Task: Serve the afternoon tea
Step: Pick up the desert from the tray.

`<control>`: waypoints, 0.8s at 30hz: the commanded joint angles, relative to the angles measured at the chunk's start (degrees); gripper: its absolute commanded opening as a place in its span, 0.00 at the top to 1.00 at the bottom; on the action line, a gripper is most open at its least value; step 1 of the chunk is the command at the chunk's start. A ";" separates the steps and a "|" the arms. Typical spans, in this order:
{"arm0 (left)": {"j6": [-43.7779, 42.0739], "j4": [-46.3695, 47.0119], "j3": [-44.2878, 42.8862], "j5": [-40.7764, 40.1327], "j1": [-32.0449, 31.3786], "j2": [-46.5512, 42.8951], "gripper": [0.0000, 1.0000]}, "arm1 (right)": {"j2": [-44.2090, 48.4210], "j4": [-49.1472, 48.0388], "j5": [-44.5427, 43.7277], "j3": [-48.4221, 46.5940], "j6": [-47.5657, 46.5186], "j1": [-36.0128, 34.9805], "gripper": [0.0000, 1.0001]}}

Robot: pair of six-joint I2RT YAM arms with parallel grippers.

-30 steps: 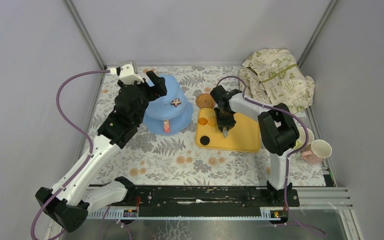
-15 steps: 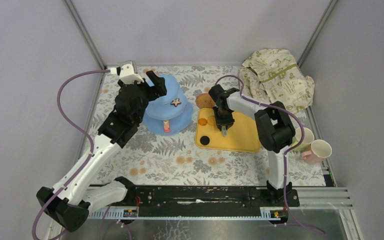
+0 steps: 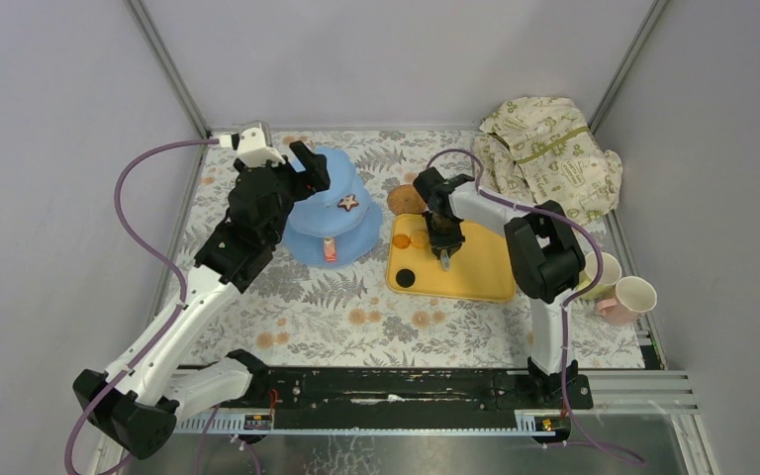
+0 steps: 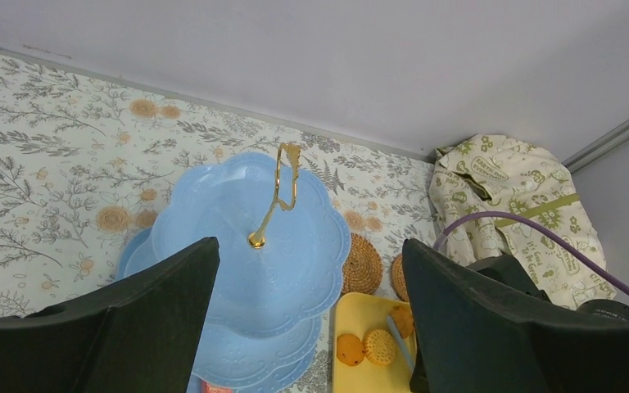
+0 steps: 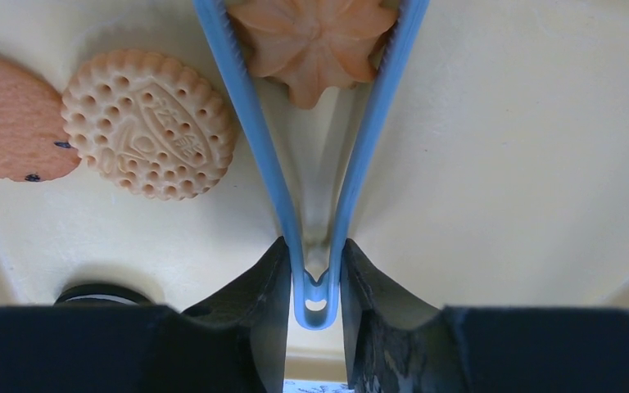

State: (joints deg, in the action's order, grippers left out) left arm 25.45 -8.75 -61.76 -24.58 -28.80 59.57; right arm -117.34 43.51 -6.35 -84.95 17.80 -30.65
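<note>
OK, right gripper [image 5: 315,264] is clamped on the hinge end of the blue tongs [image 5: 251,123], one finger on each side of the bend. The tong arms run straight out ahead of the fingers and bracket a flower-shaped biscuit [image 5: 315,41], both arms against its edges. Can't tell if it's off the tray.

Just left of the tongs' left arm is a round dotted biscuit [image 5: 149,123]. Further out, a brown cookie [image 5: 8,119] is touching or overlapping it. A black round biscuit [image 5: 98,292] peeks out beside the left finger, mostly hidden. All of these sit on the yellow tray [image 5: 500,164].

Left gripper [image 4: 307,254] is wide apart with nothing between the fingers. It hangs over the light-blue stand [image 4: 213,205], with the top tier directly under the gap. The gold loop handle [image 4: 282,176] stands upright just ahead.

Top camera shows a star biscuit [image 3: 348,203] on a tier below the top one and a pink piece [image 3: 330,248] on the lowest tier.

Two woven coasters [image 4: 363,264] lie flat side by side between stand and tray, ahead-right of the left fingers.

The cream cloth [image 3: 549,153] is bunched beyond the right gripper.

Two cups [image 3: 635,295] sit next to each other by the right arm's elbow, well apart from both grippers.
</note>
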 commanded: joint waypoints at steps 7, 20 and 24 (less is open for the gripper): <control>0.45 4.10 1.36 -1.63 0.70 -1.04 0.10 | 8.05 -0.28 -1.38 2.33 0.54 0.48 0.88; 1.50 6.43 3.10 -2.84 1.73 -3.12 0.10 | 16.28 1.11 -0.61 4.48 1.49 -1.59 0.90; 2.01 6.48 3.16 -4.15 1.73 -4.78 0.09 | 18.41 3.37 -2.24 2.62 2.86 -5.74 0.90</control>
State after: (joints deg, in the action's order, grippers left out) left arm 26.61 -6.37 -59.00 -26.15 -27.53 57.06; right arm -103.66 44.29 -6.76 -80.23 18.92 -32.14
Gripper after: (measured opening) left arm 0.904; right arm 0.316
